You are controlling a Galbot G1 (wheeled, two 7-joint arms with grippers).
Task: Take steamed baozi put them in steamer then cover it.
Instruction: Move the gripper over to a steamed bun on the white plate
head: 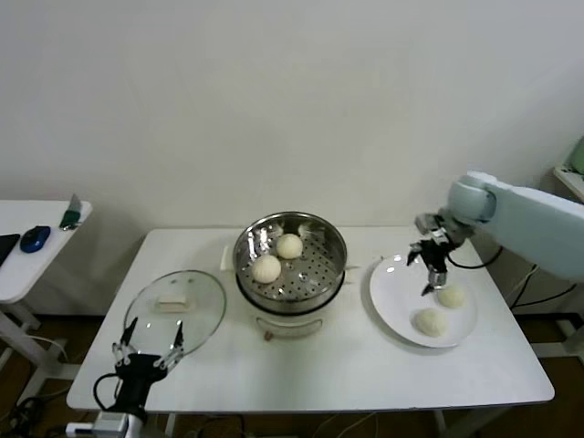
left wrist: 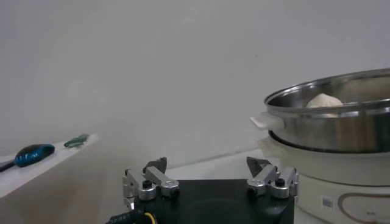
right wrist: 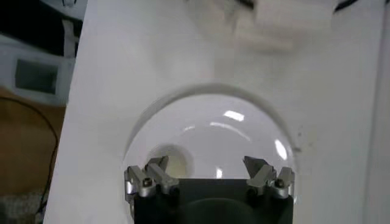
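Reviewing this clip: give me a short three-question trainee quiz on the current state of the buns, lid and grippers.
1. How many baozi lie in the steamer, and how many on the plate?
2. True or false: the cover sits on the steamer.
3. Which gripper hovers over the plate? A) left gripper B) right gripper

Key:
1. Two in the steamer, two on the plate.
2. False: it lies on the table, left of the steamer.
3. B, with jaws open.
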